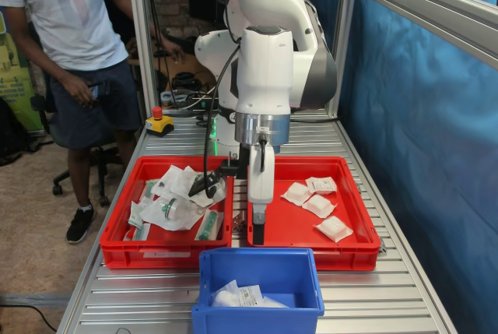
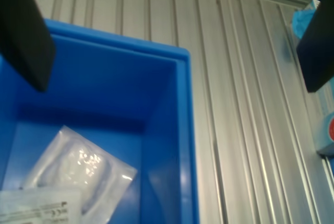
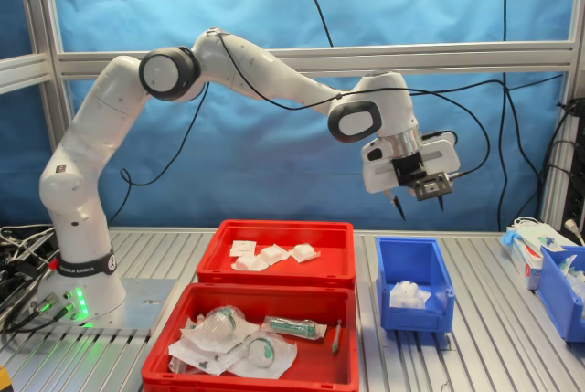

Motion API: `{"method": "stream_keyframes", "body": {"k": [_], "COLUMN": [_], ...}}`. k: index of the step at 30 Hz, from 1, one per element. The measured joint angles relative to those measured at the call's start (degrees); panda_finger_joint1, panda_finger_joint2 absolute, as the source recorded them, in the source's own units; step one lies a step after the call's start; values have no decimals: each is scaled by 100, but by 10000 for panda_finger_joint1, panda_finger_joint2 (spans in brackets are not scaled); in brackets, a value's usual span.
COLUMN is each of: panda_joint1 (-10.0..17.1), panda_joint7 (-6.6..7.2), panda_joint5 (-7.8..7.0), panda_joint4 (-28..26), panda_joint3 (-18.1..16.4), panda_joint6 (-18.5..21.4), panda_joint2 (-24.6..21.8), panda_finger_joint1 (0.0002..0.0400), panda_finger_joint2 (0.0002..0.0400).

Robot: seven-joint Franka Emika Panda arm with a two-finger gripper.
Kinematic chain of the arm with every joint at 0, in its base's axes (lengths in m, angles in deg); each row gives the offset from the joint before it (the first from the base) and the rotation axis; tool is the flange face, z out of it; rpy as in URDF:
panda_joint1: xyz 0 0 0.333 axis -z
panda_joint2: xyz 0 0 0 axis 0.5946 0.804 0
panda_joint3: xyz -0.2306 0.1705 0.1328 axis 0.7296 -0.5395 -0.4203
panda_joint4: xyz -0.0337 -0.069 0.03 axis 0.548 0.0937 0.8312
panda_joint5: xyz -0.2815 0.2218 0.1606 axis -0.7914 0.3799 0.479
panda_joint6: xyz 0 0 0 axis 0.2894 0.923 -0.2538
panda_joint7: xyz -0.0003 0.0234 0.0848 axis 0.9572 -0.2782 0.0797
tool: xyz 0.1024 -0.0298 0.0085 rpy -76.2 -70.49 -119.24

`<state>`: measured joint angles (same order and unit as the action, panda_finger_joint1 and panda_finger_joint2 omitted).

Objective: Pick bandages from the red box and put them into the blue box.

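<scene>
In the second exterior view, the red box sat at centre left of the frame with four bandages in it, and the blue box stood to its right, holding white packets. The gripper hung above the blue box, fingers apart and empty. The first exterior view showed the twin red crate of green-marked pouches at lower left, the red box at centre right with four bandages, and the blue box at bottom centre. Only the wrist view showed the packets on the blue box floor close up, with both dark fingertips spread wide.
</scene>
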<state>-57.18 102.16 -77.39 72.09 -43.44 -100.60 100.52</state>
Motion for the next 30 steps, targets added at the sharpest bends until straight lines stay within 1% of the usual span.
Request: {"method": "stream_keyframes", "body": {"k": [5, 6, 8, 9, 11, 16, 19, 25, 26, 29, 30], "panda_joint1": [-14, -15, -14, -12, -6, 43, 174, 418, 513, 673, 673], "panda_joint7": [0, 0, 0, 0, 0, 0, 0, 0, 0, 0, 0], "panda_joint5": [-82, -138, -197, -256, -322, -431, -521, -553, -562, -577, -577], "panda_joint4": [419, 576, 750, 946, 1256, 1784, 2396, 3028, 3227, 3506, 3506], "panda_joint3": [-125, -167, -210, -261, -344, -519, -761, -1052, -1142, -1274, -1274], "panda_joint6": [-4, -5, -6, -7, -8, -11, -12, -12, -11, 6, 6], "panda_joint2": [-307, -421, -547, -688, -912, -1308, -1812, -2374, -2563, -2842, -2842], "panda_finger_joint1": [400, 400, 400, 400, 400, 400, 400, 400, 400, 400, 400], "panda_finger_joint2": [400, 400, 400, 400, 400, 400, 400, 400, 400, 400, 400]}}
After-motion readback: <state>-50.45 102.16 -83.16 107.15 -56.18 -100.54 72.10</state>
